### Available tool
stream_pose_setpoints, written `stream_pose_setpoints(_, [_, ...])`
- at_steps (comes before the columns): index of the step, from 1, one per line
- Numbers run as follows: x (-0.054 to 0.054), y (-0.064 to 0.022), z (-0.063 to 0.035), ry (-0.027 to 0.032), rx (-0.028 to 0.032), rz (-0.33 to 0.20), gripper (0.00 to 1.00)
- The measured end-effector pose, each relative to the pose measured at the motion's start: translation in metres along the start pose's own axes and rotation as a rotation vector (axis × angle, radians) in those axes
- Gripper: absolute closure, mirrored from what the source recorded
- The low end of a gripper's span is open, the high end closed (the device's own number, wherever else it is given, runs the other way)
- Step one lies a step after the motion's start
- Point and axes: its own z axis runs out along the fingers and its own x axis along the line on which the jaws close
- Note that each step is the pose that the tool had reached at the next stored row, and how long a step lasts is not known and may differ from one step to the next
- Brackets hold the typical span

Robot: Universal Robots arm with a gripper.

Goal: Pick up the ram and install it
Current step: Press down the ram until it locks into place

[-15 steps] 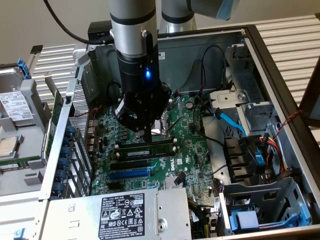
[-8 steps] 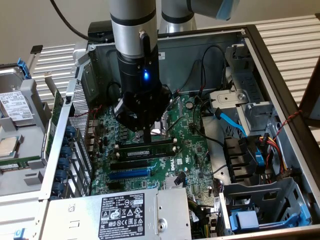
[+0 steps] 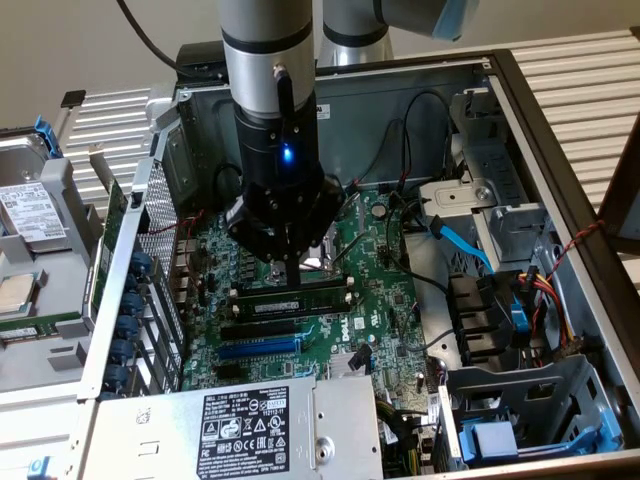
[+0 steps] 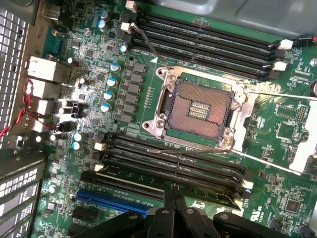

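**Clenched gripper over a seated memory stick**

The gripper [image 3: 281, 268] hangs inside the open computer case [image 3: 520, 110], its fingers [image 4: 173, 201] pressed together with nothing between them. Its tip sits right above the ram [image 3: 295, 300], which lies lengthwise in 1 of the long black slots [image 4: 173, 166] on the green motherboard [image 3: 385, 300], just below the bare processor socket [image 4: 195, 109]. A blue slot [image 3: 255, 348] runs nearer the power supply [image 3: 240, 430] at the case's front edge.
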Motion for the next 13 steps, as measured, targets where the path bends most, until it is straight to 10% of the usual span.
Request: stream_pose_setpoints(13, [0.0,0.0001,0.0013,0.0118,-0.0043,0.195,0.89])
